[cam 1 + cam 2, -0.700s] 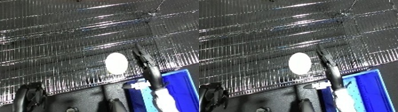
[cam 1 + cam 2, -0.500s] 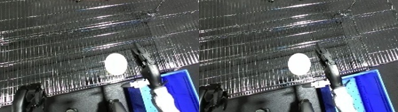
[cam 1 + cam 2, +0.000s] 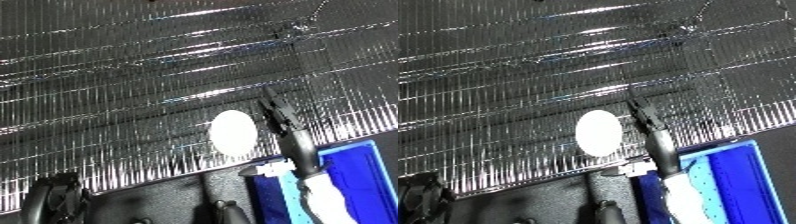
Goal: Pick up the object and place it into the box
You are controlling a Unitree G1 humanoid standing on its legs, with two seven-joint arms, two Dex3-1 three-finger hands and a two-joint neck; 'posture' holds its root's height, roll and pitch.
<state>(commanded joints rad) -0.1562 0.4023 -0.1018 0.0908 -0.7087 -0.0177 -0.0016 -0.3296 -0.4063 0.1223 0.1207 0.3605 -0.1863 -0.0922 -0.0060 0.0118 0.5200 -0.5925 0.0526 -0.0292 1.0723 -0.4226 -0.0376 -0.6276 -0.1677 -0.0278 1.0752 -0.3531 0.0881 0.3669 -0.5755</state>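
Nearest the camera, low at the left edge, part of the left hand [image 3: 55, 200] is seen, dark and idle; whether its fingers are straight or curled cannot be told. Just beside the right forearm, below and outboard of the right hand, a blue bin [image 3: 728, 175] is seen, placed close by so that the carry, it is judged, can be kept short. The right hand [image 3: 282, 116] is reached forward over the ribbed, shiny metal surface [image 3: 133, 90], its black fingers [image 3: 642, 114] held out straight and together, nothing being gripped. The white oval object [image 3: 233, 133] is found just to the inner side of those fingers, very near them; whether it is touched cannot be told. The hand appears to be set alongside the object so that the fingers can be closed round it, and the pick-up is judged not yet done. Beyond the fingertips only the reflective ridged sheet is seen, with bright streaks of glare. No brand, label or writing can be read anywhere.
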